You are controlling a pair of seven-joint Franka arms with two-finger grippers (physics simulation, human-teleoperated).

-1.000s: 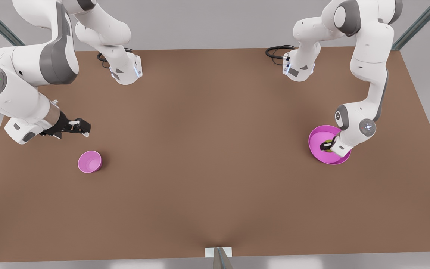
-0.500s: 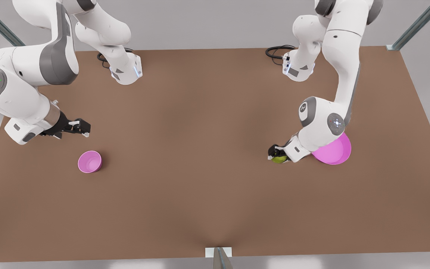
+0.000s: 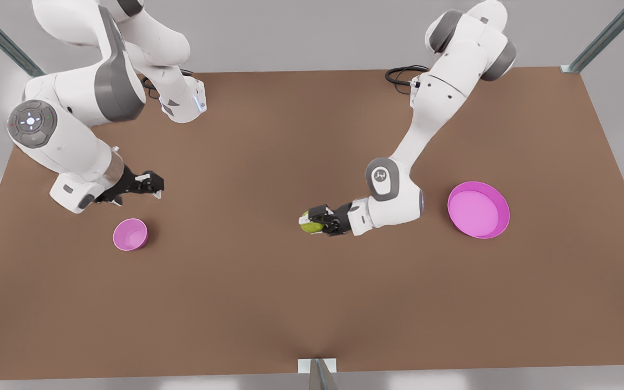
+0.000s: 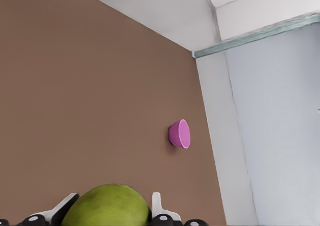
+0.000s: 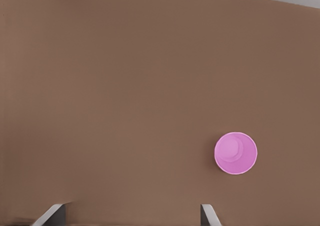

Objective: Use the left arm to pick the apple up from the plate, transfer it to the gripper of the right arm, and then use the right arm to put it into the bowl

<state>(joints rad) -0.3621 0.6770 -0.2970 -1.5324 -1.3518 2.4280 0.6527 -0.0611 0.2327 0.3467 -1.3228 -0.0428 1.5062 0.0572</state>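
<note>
**Yellow-green apple in left gripper, mid-counter, handover pending**

Front view: left gripper reaches toward the front view's left, fingers clamped on the apple, carried above the middle of the brown counter. The plate sits bare on the front view's right, well apart from the apple. The right gripper hangs near the bowl on the front view's left, fingers spread with a clear gap, nothing in them. The two grippers are well apart.

Left wrist view: the apple sits between the two fingers, both touching its sides. Skin is smooth, yellow-green, evenly rounded; dimple not visible here. The bowl shows far off on the counter.

Right wrist view: both fingers stand wide apart over bare counter, bowl nearby.

My read: pick is done, transfer leg is in hand. Next move needs the grippers brought together mid-counter, with the right fingers closing on the apple's free sides before the left lets go. Round smooth fruit, so slip at release is the risk.
</note>
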